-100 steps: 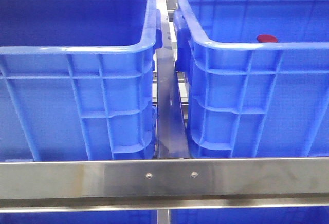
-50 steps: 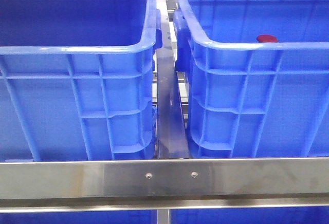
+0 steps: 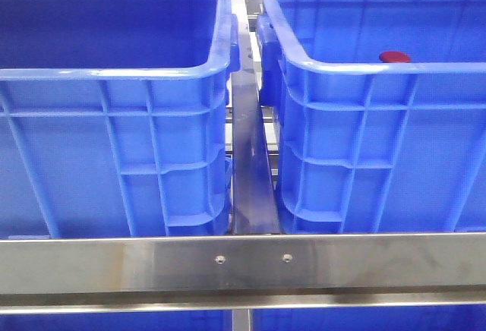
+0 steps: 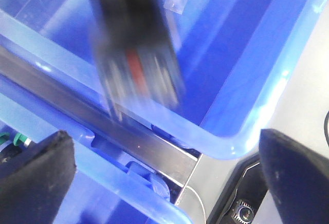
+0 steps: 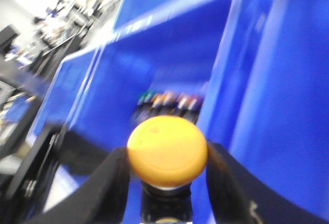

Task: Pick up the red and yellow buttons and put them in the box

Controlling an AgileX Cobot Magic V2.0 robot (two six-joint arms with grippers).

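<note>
While you have the yellow button (image 5: 167, 152) pinched between the right gripper (image 5: 165, 170) fingers, treat it as a light, rigid little disc with a smooth domed cap: it will not deform, but that slick top gives no purchase, so keep the hold on its sides, below the dome, as the right wrist view shows it now. That view is smeared, so ease off on speed; a jolt could twist the cap out from between the fingers.

Your left gripper (image 4: 164, 167) is spread wide with nothing between its fingers; a blurred dark arm, with a red patch on it, crosses above the crate there.

The red button (image 3: 394, 57) lies inside the right blue crate (image 3: 357, 69), just behind its near rim. The left blue crate (image 3: 114, 73) stands just beside it, across the steel rail (image 3: 250, 187). Take the red one by its edge likewise, never by the crown.
</note>
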